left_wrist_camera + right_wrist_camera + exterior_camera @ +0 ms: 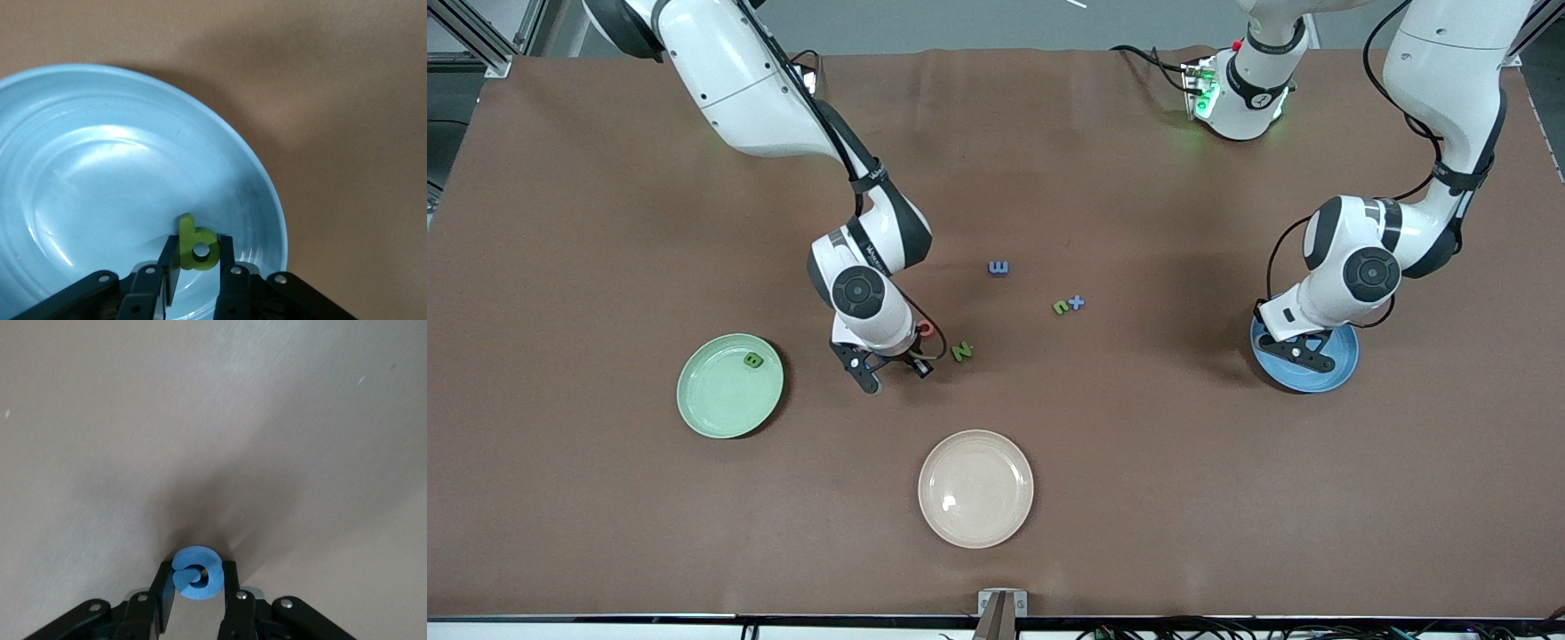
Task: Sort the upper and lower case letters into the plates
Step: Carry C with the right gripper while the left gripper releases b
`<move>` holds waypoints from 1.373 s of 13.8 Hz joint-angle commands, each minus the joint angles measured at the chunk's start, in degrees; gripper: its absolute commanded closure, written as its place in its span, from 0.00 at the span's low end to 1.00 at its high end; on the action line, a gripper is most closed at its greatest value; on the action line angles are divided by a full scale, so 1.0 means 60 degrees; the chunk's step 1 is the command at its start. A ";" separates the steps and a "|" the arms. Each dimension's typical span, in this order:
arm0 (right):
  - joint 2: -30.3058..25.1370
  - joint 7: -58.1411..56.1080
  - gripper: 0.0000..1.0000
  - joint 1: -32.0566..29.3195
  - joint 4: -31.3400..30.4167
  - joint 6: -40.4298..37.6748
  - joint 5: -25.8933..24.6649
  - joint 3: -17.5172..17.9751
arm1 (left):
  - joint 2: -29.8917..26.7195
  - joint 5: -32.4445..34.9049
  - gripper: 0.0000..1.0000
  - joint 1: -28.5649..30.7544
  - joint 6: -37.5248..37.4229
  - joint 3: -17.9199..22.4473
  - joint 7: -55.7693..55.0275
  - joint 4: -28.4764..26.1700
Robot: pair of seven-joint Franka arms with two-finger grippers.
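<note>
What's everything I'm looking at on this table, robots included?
Mint green plate: one, toward the right arm's end of the table.
Sky blue plate: one, toward the left arm's end, under the left end effector.
Cream plate: one, nearest the front camera, nothing on it.
Green letter B: one, on the mint green plate.
Green letter N: one, on the table beside the right end effector.
Red-pink letter: one, partly hidden by the right arm.
Blue letter E: one, mid-table.
Green n and blue t: one each, touching.
Left end effector: shut on a green letter b, over the sky blue plate.
Right end effector: shut on a blue curled letter, at the table.
</note>
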 commanded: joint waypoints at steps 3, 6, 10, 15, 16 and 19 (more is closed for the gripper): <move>-0.1213 -0.2717 1.00 -0.1546 -0.0094 -0.1834 -0.0065 0.0062 | 0.0122 0.0151 0.66 0.0295 -0.0009 -0.0045 0.0109 0.0207; -0.1814 -0.4958 1.00 -0.2776 -0.0429 -0.2496 -0.0065 0.0048 | -0.0272 0.0151 0.20 0.0294 -0.1000 -0.0089 0.0139 0.0688; -0.1977 -0.7320 1.00 -0.4169 -0.0710 -0.2380 -0.0036 0.0062 | -0.0799 -0.0694 0.00 0.0265 -0.3548 -0.0702 -0.0181 0.2006; -0.1802 -0.9402 1.00 -0.5430 -0.0855 -0.1824 0.0154 0.0106 | -0.0903 -0.1400 0.00 0.0265 -0.5327 -0.2443 -0.3502 0.3283; -0.1758 -0.9593 1.00 -0.5446 -0.0972 -0.1664 0.0518 0.0106 | -0.0903 -0.1706 0.00 0.0265 -0.5327 -0.2766 -0.4089 0.3284; -0.1524 -1.0238 0.99 -0.5563 -0.1104 -0.1429 0.1166 0.0092 | -0.0903 -0.2134 0.00 0.0207 -0.5240 -0.3878 -0.5816 0.3269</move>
